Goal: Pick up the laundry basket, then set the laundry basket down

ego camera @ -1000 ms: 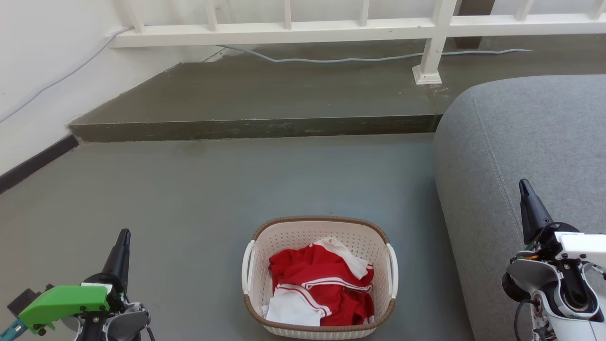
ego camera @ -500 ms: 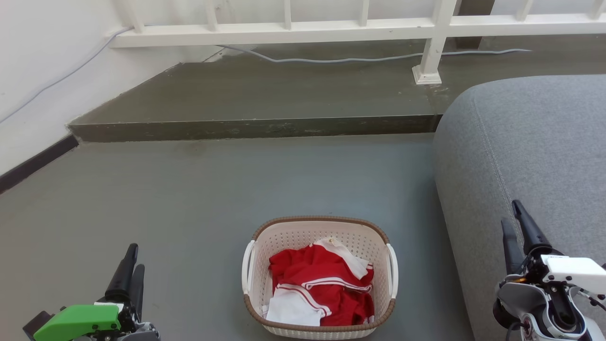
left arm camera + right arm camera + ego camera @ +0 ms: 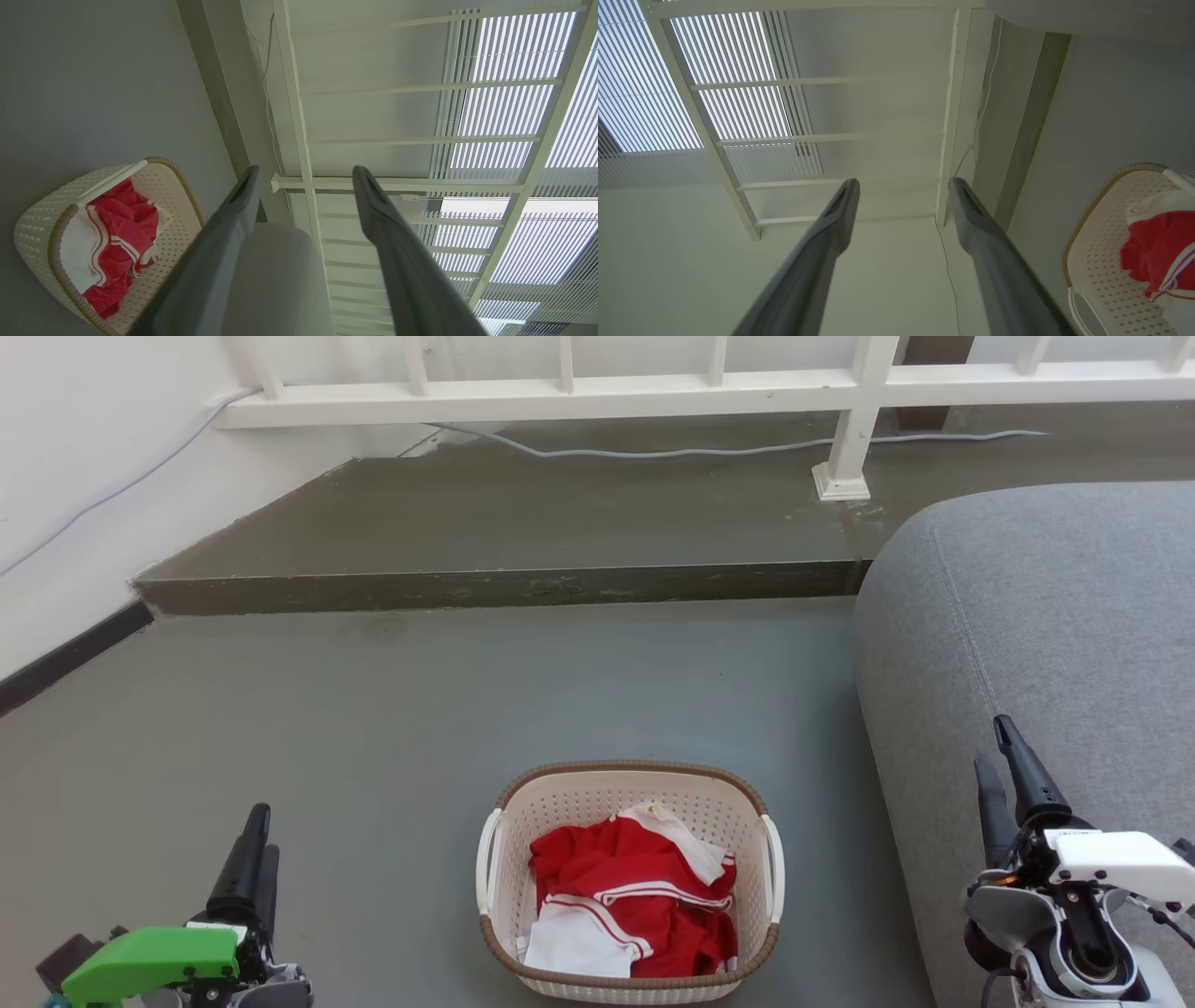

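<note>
Basket not yet touched; the step in hand looks like the reach-in for a 2-arm lift. The laundry basket (image 3: 579, 803) sits flat on the grey floor (image 3: 373, 728), on its near part. It is well short of the raised step (image 3: 504, 588) at the floor's far edge and near the grey sofa (image 3: 1046, 616) along the right side. Red & white clothes (image 3: 635, 896) lie inside, below the rim.

Left gripper (image 3: 262, 831) hangs low to the basket's left, well apart from it. Right gripper (image 3: 991, 743) is to its right, in front of the sofa, also apart. Both claws stand fully open w/ a clear gap between fingers, nothing held. Wrist views agree, L (image 3: 306, 170) and R (image 3: 903, 181), each pointing past the basket toward the white railing (image 3: 560, 401).

To do it well, prob.: turn each wrist inward and down so the fingers face the white side handles, left handle (image 3: 485, 859) and right handle (image 3: 775, 868). Close on both at approx. the same moment and height, so the basket rises level and the clothes don't spill. R arm needs care vs. the sofa. Lift straight up, then lower flat.
</note>
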Controlling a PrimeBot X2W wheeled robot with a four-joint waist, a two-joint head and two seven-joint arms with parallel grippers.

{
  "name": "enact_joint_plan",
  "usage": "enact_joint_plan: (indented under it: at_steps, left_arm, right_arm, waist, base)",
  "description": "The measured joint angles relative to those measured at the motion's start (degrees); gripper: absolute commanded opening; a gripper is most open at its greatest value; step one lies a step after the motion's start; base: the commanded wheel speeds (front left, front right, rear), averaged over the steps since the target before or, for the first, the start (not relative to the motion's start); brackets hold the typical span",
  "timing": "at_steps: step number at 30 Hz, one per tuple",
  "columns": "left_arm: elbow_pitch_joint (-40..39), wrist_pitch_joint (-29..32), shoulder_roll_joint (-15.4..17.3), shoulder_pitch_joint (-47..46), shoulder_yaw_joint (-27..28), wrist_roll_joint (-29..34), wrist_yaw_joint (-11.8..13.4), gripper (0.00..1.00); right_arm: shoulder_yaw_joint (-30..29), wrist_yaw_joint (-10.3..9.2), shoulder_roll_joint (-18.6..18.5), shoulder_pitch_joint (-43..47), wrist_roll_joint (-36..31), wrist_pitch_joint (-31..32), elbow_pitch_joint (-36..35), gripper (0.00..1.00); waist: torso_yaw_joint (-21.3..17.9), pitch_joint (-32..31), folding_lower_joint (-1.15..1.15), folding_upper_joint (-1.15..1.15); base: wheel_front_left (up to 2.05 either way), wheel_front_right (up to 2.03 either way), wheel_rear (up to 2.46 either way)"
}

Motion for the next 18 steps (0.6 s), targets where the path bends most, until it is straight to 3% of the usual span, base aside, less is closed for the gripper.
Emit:
enact_joint_plan:
  at_steps: [18]
  left_arm:
    - [-2.69,-5.28,4.93,-0.04,-5.94,14.32,0.0,1.0]
  right_arm:
    - [4.23,0.01,-1.35,-0.26,-13.16,-3.93,-1.68,1.0]
  waist:
    - [-0.5,0.26,0.0,0.0]
  base:
    - [0.0,0.0,0.0]
